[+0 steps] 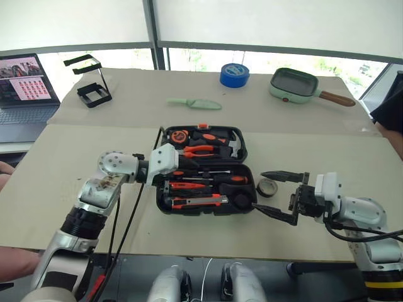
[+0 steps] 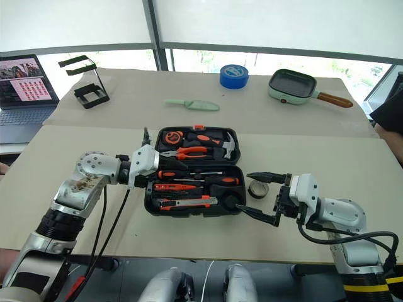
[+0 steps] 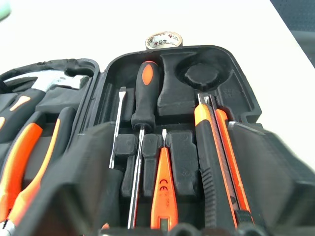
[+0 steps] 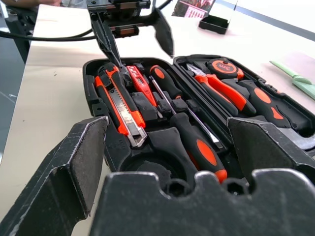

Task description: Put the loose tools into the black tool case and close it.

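Your left gripper (image 4: 132, 30), two tapered black fingers parted with nothing between them, hangs over the left end of the black tool case (image 1: 247, 153) at frame centre. Your right gripper (image 1: 276, 195), jaws spread wide and empty, sits at lower right, just off the case's right edge. The ribbed moulded shell lies open; the utility knife (image 1: 199, 201), two rubbery-handled screwdrivers (image 1: 217, 178) and slim orange screwdriver (image 3: 164, 191) fill its near slots. The small dark tape roll (image 1: 267, 187) lies on the table (image 1: 56, 163) beside it.
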Available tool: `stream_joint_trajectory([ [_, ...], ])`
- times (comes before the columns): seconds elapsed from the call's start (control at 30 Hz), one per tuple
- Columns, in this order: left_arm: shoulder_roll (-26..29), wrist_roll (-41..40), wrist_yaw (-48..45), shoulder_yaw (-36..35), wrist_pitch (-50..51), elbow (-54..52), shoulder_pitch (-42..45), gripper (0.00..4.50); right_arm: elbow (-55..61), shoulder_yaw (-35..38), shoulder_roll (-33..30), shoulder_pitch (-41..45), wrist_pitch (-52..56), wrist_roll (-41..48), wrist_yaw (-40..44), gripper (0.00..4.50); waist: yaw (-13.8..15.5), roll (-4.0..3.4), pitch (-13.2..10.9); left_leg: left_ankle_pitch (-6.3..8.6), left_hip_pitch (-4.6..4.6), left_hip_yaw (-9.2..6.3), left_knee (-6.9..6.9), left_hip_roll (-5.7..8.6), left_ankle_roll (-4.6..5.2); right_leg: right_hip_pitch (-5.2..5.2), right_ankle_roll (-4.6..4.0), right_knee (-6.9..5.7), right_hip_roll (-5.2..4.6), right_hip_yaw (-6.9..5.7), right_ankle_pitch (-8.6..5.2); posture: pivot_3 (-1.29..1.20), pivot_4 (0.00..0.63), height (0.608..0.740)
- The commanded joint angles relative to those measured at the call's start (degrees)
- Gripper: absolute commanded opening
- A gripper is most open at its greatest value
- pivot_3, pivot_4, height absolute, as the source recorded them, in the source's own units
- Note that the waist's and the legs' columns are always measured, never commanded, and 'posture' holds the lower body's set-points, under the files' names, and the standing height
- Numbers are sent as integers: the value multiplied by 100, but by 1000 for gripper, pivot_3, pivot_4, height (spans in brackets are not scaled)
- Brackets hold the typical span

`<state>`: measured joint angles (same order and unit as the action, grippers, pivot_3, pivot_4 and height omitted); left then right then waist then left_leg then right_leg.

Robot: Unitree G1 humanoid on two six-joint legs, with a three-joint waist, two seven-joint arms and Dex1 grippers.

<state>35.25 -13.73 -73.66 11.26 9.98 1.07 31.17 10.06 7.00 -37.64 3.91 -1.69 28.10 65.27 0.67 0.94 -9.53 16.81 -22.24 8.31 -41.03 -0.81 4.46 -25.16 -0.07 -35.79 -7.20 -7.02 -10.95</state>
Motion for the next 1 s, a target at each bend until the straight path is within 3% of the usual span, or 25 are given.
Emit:
stream_joint_trajectory([
  [0.03,81,-17,-83,38,-150,-173,-225,2140,17,21,63,91,-88,-6,-73,4500,2,0,0,-1,-1,-1,0,0,-2,0,0,-1,-1,0,0,0,150,740],
  [0.23,77,228,9,239,-245,-212,-494,50,-45,9,79,127,-76,-34,-81,4500,9,0,0,-2,-4,-3,0,-1,-4,-3,-1,-2,-12,2,0,0,150,740],
  [0.57,-68,694,213,668,-112,169,-626,50,52,95,-6,-67,-38,20,-47,4500,36,-4,3,-1,4,-6,0,0,-2,8,-3,-1,-22,1,2,0,150,740],
  [0.73,-116,729,165,1011,798,67,-579,50,-42,98,15,80,-91,-30,-121,4500,94,-7,9,5,23,-7,-1,1,2,27,11,2,-27,2,-2,0,150,740],
  [1.0,-250,724,510,833,347,364,-773,50,-163,410,-262,-4,-51,23,-47,4500,112,-23,26,7,25,-9,3,1,11,30,1,8,-34,7,3,0,150,740],
])
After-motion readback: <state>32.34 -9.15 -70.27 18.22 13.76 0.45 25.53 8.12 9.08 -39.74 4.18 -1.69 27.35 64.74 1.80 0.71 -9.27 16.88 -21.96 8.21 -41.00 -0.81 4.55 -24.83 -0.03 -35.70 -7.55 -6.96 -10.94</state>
